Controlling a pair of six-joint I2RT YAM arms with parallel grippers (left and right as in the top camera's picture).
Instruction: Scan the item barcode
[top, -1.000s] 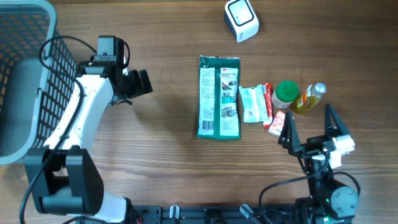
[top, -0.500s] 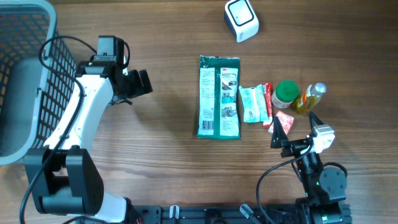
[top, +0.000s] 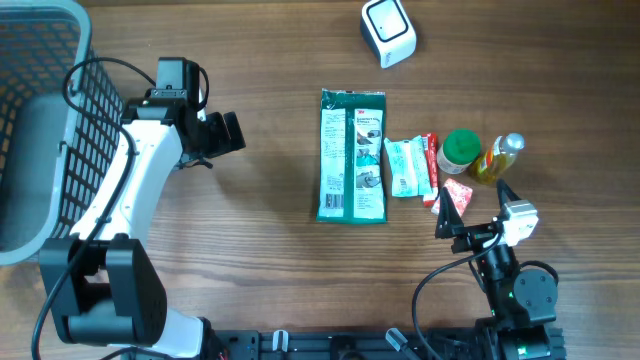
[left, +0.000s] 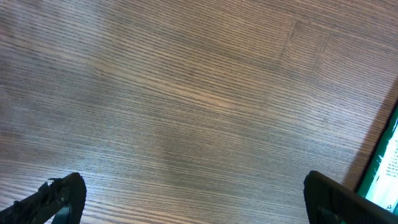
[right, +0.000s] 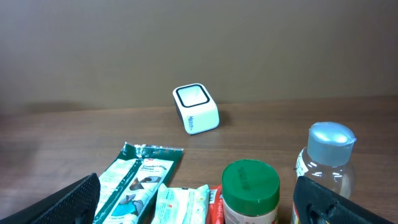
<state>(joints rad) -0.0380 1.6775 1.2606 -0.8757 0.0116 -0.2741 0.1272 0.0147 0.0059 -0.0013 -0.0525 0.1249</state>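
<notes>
My right gripper (top: 475, 205) is spread wide, empty; flat green plastic packet (top: 352, 155) looks light & floppy, so grab an edge.

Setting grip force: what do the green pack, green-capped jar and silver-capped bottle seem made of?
Green pack: glossy plastic film, likely; printed, crimped end. Green-capped jar: matte plastic lid; body unclear. Silver-capped bottle: clear plastic or glass, see-through with yellow liquid; dull silvery cap.

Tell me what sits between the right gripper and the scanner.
The green-lidded jar and the red packet lie directly before the open right gripper, with the bottle just beside them. Past that row, nothing visible stands before the white scanner.
</notes>
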